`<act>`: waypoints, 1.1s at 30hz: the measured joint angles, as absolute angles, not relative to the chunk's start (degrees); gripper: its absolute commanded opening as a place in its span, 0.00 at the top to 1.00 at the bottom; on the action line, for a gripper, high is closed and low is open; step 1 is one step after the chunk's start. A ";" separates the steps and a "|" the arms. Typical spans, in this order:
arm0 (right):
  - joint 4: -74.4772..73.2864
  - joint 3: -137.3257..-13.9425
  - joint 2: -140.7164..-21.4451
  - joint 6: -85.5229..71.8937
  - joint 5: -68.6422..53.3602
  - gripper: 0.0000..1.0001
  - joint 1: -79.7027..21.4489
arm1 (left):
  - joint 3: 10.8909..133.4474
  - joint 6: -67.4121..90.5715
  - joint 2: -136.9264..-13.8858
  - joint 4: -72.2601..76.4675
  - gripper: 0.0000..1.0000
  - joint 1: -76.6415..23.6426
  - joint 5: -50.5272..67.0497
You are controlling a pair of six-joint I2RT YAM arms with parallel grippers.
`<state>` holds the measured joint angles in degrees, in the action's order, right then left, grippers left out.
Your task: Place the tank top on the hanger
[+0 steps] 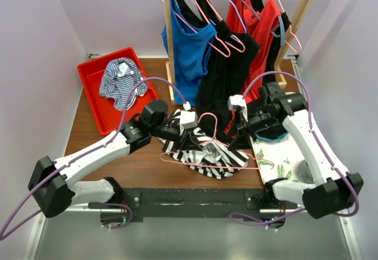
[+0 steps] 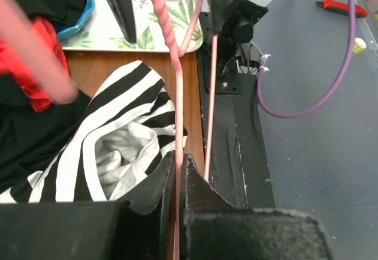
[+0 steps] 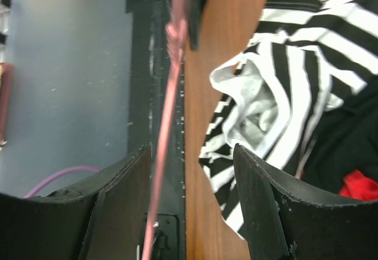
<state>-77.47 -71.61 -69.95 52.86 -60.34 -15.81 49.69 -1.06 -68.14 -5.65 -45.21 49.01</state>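
The black-and-white striped tank top (image 1: 215, 155) lies crumpled on the wooden table near its front edge. The pink wire hanger (image 1: 208, 120) stands over it, with its bottom bar along the front. My left gripper (image 1: 190, 127) is shut on the hanger's wire (image 2: 176, 124). In the left wrist view the jaws (image 2: 176, 158) pinch the wire with the tank top (image 2: 112, 148) just left of them. My right gripper (image 1: 235, 127) is open. In the right wrist view it (image 3: 190, 150) is above the table edge. The hanger wire (image 3: 167, 106) passes by its left finger, untouched. The tank top (image 3: 283, 77) is at upper right.
A red tray (image 1: 90, 88) at back left holds a thin blue-and-white striped garment (image 1: 121, 81). A wooden rack (image 1: 168, 29) behind carries blue (image 1: 190, 53), black (image 1: 227, 71) and red (image 1: 263, 29) tops on hangers. A floral mat (image 1: 277, 156) lies at front right.
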 measured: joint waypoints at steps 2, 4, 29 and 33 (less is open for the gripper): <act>-77.17 -71.94 -71.46 51.55 -59.86 0.41 -18.15 | 49.69 -0.14 -69.23 -4.84 1.00 -45.58 48.21; -77.08 -71.94 -72.49 50.65 -59.46 0.49 -19.92 | 49.69 0.56 -69.65 -3.84 1.00 -45.74 47.24; -77.12 -80.16 -53.06 44.14 -37.45 1.00 -11.00 | 40.62 14.63 -55.59 -7.09 0.24 -44.88 7.84; -77.32 -78.87 -51.57 44.16 -33.47 1.00 -9.61 | 40.58 21.47 -57.41 -9.89 0.37 -45.41 7.09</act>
<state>-77.32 -78.87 -51.57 44.16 -33.47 -9.61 40.58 21.47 -57.41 -9.89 -45.41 7.09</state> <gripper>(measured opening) 0.034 0.721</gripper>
